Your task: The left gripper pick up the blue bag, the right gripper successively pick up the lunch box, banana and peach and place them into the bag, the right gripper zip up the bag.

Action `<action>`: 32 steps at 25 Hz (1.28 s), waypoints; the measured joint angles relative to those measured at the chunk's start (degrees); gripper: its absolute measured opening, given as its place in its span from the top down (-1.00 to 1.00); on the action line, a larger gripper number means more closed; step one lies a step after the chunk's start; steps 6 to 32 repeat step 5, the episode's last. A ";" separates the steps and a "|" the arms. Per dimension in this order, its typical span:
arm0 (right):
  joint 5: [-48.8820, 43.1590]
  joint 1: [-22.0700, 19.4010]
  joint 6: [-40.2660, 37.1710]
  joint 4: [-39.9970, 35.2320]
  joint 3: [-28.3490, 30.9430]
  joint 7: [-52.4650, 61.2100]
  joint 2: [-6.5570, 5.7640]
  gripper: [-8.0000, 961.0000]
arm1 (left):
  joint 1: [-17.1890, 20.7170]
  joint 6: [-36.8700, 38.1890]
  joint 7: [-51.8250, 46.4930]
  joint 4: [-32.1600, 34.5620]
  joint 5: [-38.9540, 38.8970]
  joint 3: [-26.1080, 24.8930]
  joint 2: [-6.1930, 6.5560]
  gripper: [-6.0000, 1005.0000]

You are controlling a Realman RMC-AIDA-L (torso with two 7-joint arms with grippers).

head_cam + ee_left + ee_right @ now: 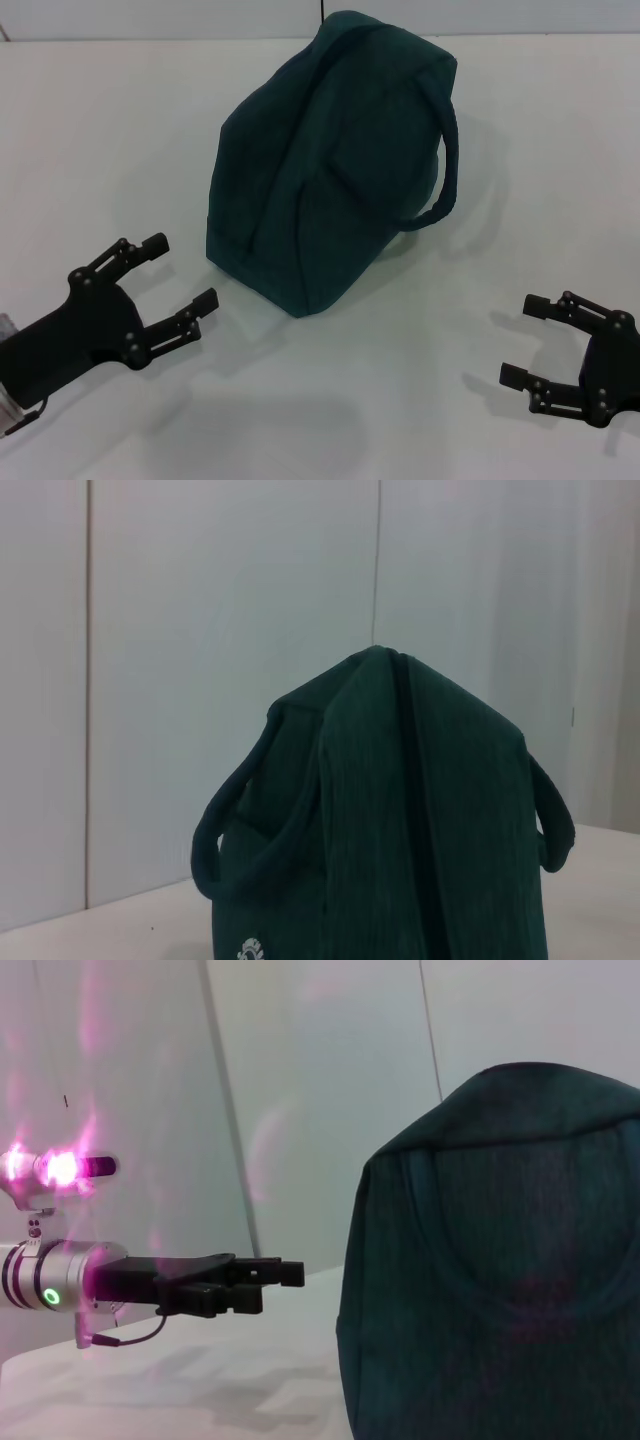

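Note:
The blue bag stands shut in the middle of the white table, one loop handle hanging on its right side. It also shows in the left wrist view and the right wrist view. My left gripper is open at the near left, a short way from the bag's front corner, nothing between its fingers; it shows side-on as the left gripper in the right wrist view. My right gripper is open at the near right, apart from the bag. The lunch box, banana and peach are out of view.
A pale wall with vertical panel seams stands behind the table. Bright pink glare shows above the left arm in the right wrist view.

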 joint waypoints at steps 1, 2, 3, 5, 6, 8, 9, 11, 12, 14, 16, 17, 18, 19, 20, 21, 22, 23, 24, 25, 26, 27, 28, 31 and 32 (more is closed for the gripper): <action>0.10 -0.05 -0.06 0.01 0.02 -0.16 0.02 -0.79 | -0.11 0.00 0.02 -0.02 0.00 0.02 -0.01 -0.77; 0.16 -0.06 -0.15 0.01 0.08 -0.24 0.04 -0.79 | -0.19 0.01 0.04 -0.04 0.01 0.07 -0.01 -0.77; 0.19 -0.07 -0.24 0.01 0.13 -0.29 0.05 -0.79 | -0.23 0.03 0.05 -0.06 0.02 0.09 -0.02 -0.77; 0.21 0.01 -0.58 0.02 0.23 -0.33 0.07 -0.79 | -0.29 0.05 0.01 -0.23 0.03 0.12 -0.02 -0.77; 0.21 0.01 -0.58 0.02 0.23 -0.33 0.07 -0.79 | -0.29 0.05 0.01 -0.23 0.03 0.12 -0.02 -0.77; 0.21 0.01 -0.58 0.02 0.23 -0.33 0.07 -0.79 | -0.29 0.05 0.01 -0.23 0.03 0.12 -0.02 -0.77; 0.21 0.01 -0.58 0.02 0.23 -0.33 0.07 -0.79 | -0.29 0.05 0.01 -0.23 0.03 0.12 -0.02 -0.77; 0.21 0.01 -0.58 0.02 0.23 -0.33 0.07 -0.79 | -0.29 0.05 0.01 -0.23 0.03 0.12 -0.02 -0.77; 0.21 0.01 -0.58 0.02 0.23 -0.33 0.07 -0.79 | -0.29 0.05 0.01 -0.23 0.03 0.12 -0.02 -0.77; 0.21 0.01 -0.58 0.02 0.23 -0.33 0.07 -0.79 | -0.29 0.05 0.01 -0.23 0.03 0.12 -0.02 -0.77; 0.21 0.01 -0.58 0.02 0.23 -0.33 0.07 -0.79 | -0.29 0.05 0.01 -0.23 0.03 0.12 -0.02 -0.77; 0.21 0.01 -0.58 0.02 0.23 -0.33 0.07 -0.79 | -0.29 0.05 0.01 -0.23 0.03 0.12 -0.02 -0.77; 0.21 0.01 -0.58 0.02 0.23 -0.33 0.07 -0.79 | -0.29 0.05 0.01 -0.23 0.03 0.12 -0.02 -0.77; 0.21 0.01 -0.58 0.02 0.23 -0.33 0.07 -0.79 | -0.29 0.05 0.01 -0.23 0.03 0.12 -0.02 -0.77; 0.21 0.01 -0.58 0.02 0.23 -0.33 0.07 -0.79 | -0.29 0.05 0.01 -0.23 0.03 0.12 -0.02 -0.77; 0.21 0.01 -0.58 0.02 0.23 -0.33 0.07 -0.79 | -0.29 0.05 0.01 -0.23 0.03 0.12 -0.02 -0.77; 0.21 0.01 -0.58 0.02 0.23 -0.33 0.07 -0.79 | -0.29 0.05 0.01 -0.23 0.03 0.12 -0.02 -0.77; 0.21 0.01 -0.58 0.02 0.23 -0.33 0.07 -0.79 | -0.29 0.05 0.01 -0.23 0.03 0.12 -0.02 -0.77; 0.21 0.01 -0.58 0.02 0.23 -0.33 0.07 -0.79 | -0.29 0.05 0.01 -0.23 0.03 0.12 -0.02 -0.77; 0.21 0.01 -0.58 0.02 0.23 -0.33 0.07 -0.79 | -0.29 0.05 0.01 -0.23 0.03 0.12 -0.02 -0.77; 0.21 0.01 -0.58 0.02 0.23 -0.33 0.07 -0.79 | -0.29 0.05 0.01 -0.23 0.03 0.12 -0.02 -0.77; 0.21 0.01 -0.58 0.02 0.23 -0.33 0.07 -0.79 | -0.29 0.05 0.01 -0.23 0.03 0.12 -0.02 -0.77; 0.21 0.01 -0.58 0.02 0.23 -0.33 0.07 -0.79 | -0.29 0.05 0.01 -0.23 0.03 0.12 -0.02 -0.77; 0.21 0.01 -0.58 0.02 0.23 -0.33 0.07 -0.79 | -0.29 0.05 0.01 -0.23 0.03 0.12 -0.02 -0.77; 0.21 0.01 -0.58 0.02 0.23 -0.33 0.07 -0.79 | -0.29 0.05 0.01 -0.23 0.03 0.12 -0.02 -0.77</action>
